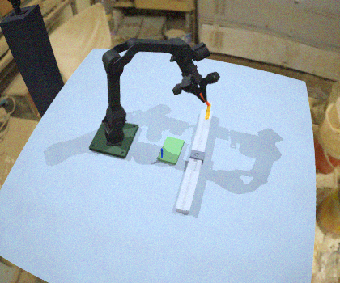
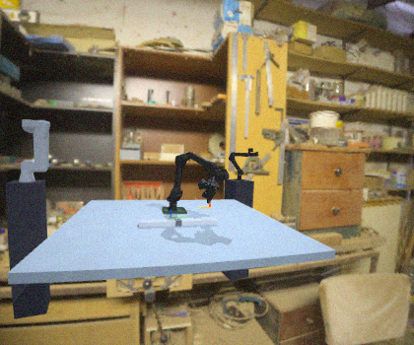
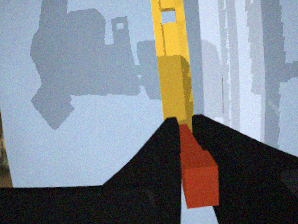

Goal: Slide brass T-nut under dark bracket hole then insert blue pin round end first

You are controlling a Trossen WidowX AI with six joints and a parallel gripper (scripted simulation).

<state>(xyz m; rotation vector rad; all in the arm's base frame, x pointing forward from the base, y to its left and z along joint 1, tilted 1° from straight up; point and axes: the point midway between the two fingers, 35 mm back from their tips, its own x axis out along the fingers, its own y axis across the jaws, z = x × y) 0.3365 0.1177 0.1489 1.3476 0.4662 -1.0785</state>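
Claw (image 1: 204, 99) (image 2: 209, 201) (image 3: 184, 125) clamped on nut's handle (image 1: 202, 97) (image 2: 210, 204) (image 3: 201, 185), nr bench's (image 1: 240, 226) (image 2: 174, 268) (image 3: 115, 145) far edge; slotting, sliding, pin (image 1: 162, 153) (image 2: 171, 213) prob. all to do.

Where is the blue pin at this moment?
In the top view, the blue pin stands at the left side of the green tray, between the arm's dark green base plate and the aluminum rail.

Beneath the claw (image 1: 203, 99) (image 2: 209, 199) (image 3: 184, 125) spreads a pale blue counter (image 1: 240, 226) (image 2: 184, 256) (image 3: 115, 150). Behind the claw, in the exterior view, stand dark-backed shelves (image 2: 117, 123) and a yellow tool board (image 2: 249, 123); right of it in that picture, a two-drawer wooden cabinet (image 2: 334, 189). Shadows fall across the counter.
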